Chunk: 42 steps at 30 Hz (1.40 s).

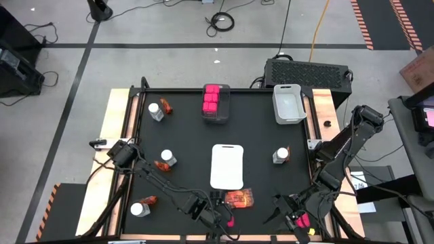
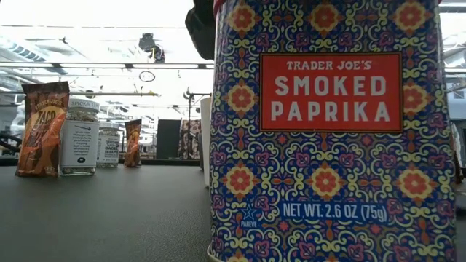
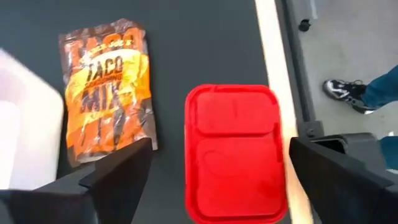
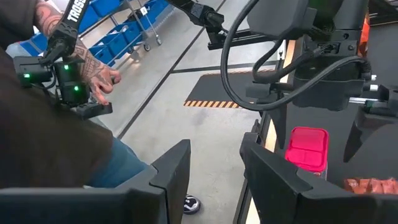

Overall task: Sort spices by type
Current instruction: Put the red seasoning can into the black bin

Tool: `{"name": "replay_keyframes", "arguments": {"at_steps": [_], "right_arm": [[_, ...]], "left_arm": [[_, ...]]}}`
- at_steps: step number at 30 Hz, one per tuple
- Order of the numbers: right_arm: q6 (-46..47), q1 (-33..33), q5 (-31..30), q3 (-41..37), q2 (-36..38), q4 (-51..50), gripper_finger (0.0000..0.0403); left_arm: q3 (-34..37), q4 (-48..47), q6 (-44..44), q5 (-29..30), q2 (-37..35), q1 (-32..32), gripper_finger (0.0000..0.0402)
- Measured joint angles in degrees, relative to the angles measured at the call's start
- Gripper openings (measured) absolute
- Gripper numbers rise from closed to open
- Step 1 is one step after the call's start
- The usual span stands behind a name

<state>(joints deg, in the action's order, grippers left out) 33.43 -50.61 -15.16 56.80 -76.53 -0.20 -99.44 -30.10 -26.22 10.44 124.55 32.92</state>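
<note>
A pink-red-lidded spice box (image 3: 236, 152), patterned blue on its sides (image 2: 328, 145), stands upright on its base near the table's near edge (image 1: 230, 220). My left gripper (image 3: 221, 149) is open above it, pointing steeply down, one finger on either side of the lid and apart from it. A red-orange packet (image 3: 106, 87) lies flat just beyond the box (image 1: 239, 198). Several jars with white caps, each beside a packet, stand around the table (image 1: 167, 158) (image 1: 280, 156) (image 1: 140, 209) (image 1: 156, 110). My right gripper (image 4: 214, 162) waits open and empty at the near right (image 1: 285, 215).
A flat white tray (image 1: 227, 166) lies mid-table. At the far edge stand a bin (image 1: 215, 116) holding pink boxes and a light grey bin (image 1: 289, 115). The table's near edge (image 3: 270, 50) runs close by the box. A person (image 4: 56, 124) stands beyond that edge.
</note>
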Motion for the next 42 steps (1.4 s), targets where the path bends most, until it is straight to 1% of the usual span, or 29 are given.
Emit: {"name": "replay_keyframes", "arguments": {"at_steps": [5, 10, 12, 18, 21, 25, 30, 33, 35, 37, 42], "right_arm": [[-1.71, 0.0, 0.07, 0.0, 0.0, 0.01, 0.0146], [-1.4, -0.02, 0.64, 0.0, 0.0, 0.01, 0.0146], [-1.33, -0.02, 1.82, 0.0, 0.0, 0.04, 0.0146], [-2.11, -0.12, 2.01, 0.0, 0.0, -0.07, 0.0146], [-2.32, -0.11, 1.99, 0.0, 0.0, -0.07, 0.0146], [-0.02, -0.11, 1.99, 0.0, 0.02, -0.07, 0.0146], [0.02, -0.05, 1.47, 0.0, 0.02, -0.07, 0.0146], [0.88, 0.54, -0.51, 0.0, 0.02, -0.04, 0.0146], [2.63, 0.79, -2.52, 0.0, 0.02, 0.02, 0.0146], [4.38, 0.83, -5.07, 0.0, 0.02, 0.1, 0.0146], [7.33, 1.6, -13.37, 0.0, 0.02, 0.19, 0.0146]], "left_arm": [[-0.02, -0.03, -0.04, 0.11, 0.0, -0.01, 0.0334], [-0.02, -0.05, -0.43, -1.77, 0.0, 0.14, 0.0301], [-0.02, -0.05, -0.41, -1.93, 0.0, 0.23, 0.0293], [-0.02, -1.22, -0.4, -1.85, 0.0, 0.05, 0.0272], [-0.02, -1.32, -0.19, -1.57, 0.0, 0.05, 0.0255], [-0.02, -1.32, -0.28, -1.59, 0.0, 0.05, 0.0228], [-0.04, -1.15, -0.32, -4.77, -0.35, 0.03, 0.0223], [-0.02, -1.54, 1.55, -8.29, -2.17, -0.3, 0.0223], [-0.02, -3.24, 4.04, -9.1, -4.67, -0.55, 0.0223], [-0.02, -5.68, 6.87, -8.6, -7.9, -0.97, 0.0223], [-0.02, -13.05, 12.09, -3.88, -17.72, -2.89, 0.0223]]}}
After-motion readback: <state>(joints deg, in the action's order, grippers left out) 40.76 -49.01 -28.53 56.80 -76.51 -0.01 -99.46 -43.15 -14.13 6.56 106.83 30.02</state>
